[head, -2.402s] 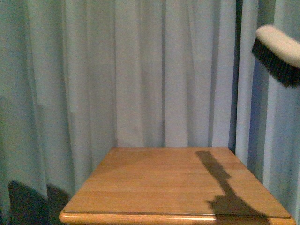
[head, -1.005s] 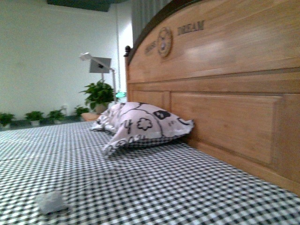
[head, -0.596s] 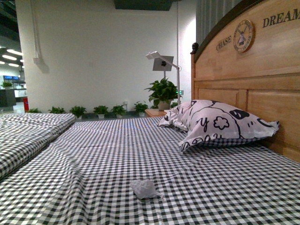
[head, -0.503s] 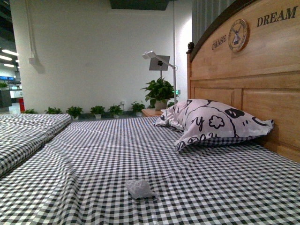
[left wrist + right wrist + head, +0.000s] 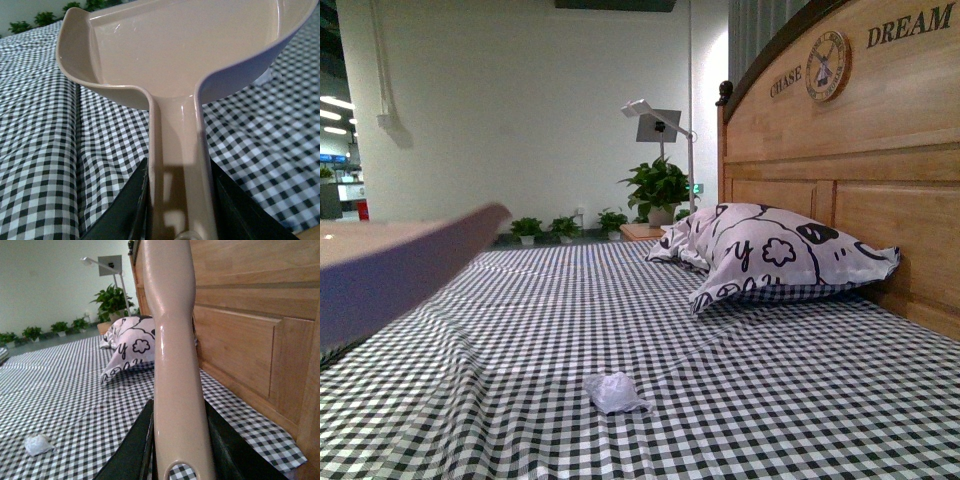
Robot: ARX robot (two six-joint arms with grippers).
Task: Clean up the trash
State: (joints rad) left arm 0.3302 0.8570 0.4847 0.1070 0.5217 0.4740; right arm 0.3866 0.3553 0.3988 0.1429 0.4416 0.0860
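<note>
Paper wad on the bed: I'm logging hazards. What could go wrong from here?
1. The checked bedsheet is creased, so the pinkish plastic dustpan in the left hand may snag a fold or let the crumpled white paper wad slip beneath.
2. The wad looks light; the beige plastic-handled tool in the right hand could flick it away.

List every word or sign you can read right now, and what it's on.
"CHASE": on the wooden headboard, left of its round emblem.
"DREAM": on the same headboard, right of the emblem.
Round emblem: any lettering on it is too small to read.
Green sign beside the plant: too small to read.
Wrist views: no text except black lettering on the pillow, including a "y".
</note>
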